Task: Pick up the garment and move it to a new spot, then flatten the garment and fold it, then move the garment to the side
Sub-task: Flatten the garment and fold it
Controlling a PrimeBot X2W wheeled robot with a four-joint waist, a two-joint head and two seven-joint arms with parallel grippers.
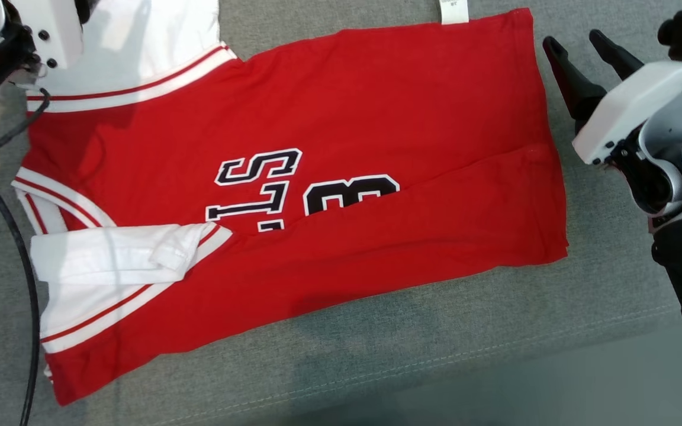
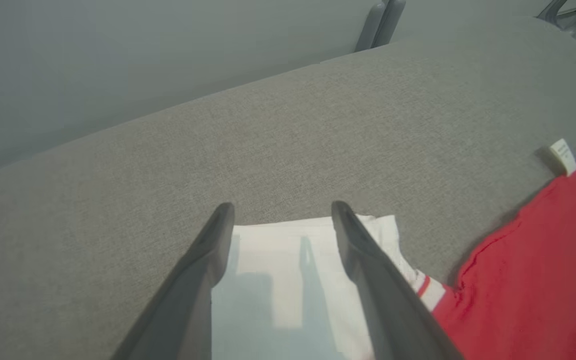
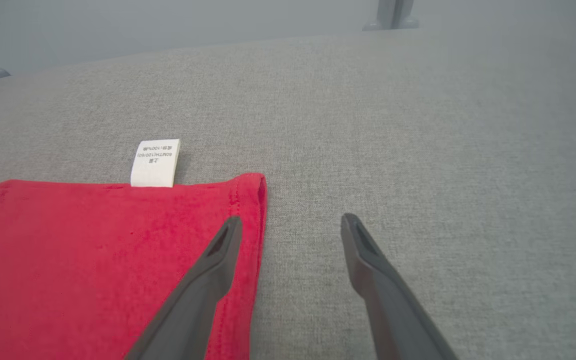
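While the grey surface (image 1: 376, 355) carries it, the red garment (image 1: 347, 118) lies flat, its near edge folded over the black print (image 1: 258, 183). Right gripper (image 1: 572, 38): wide open, empty, just beside the garment's hem. Left gripper (image 2: 283, 205): wide open, empty, over the garment's white sleeve (image 2: 278, 260). Care label (image 3: 155, 162) pokes from the garment's far edge.

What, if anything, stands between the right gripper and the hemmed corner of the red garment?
Nothing visible stands in the way. The right gripper hangs open just beside the hemmed corner of the garment, and only a strip of bare grey cushion lies between them.
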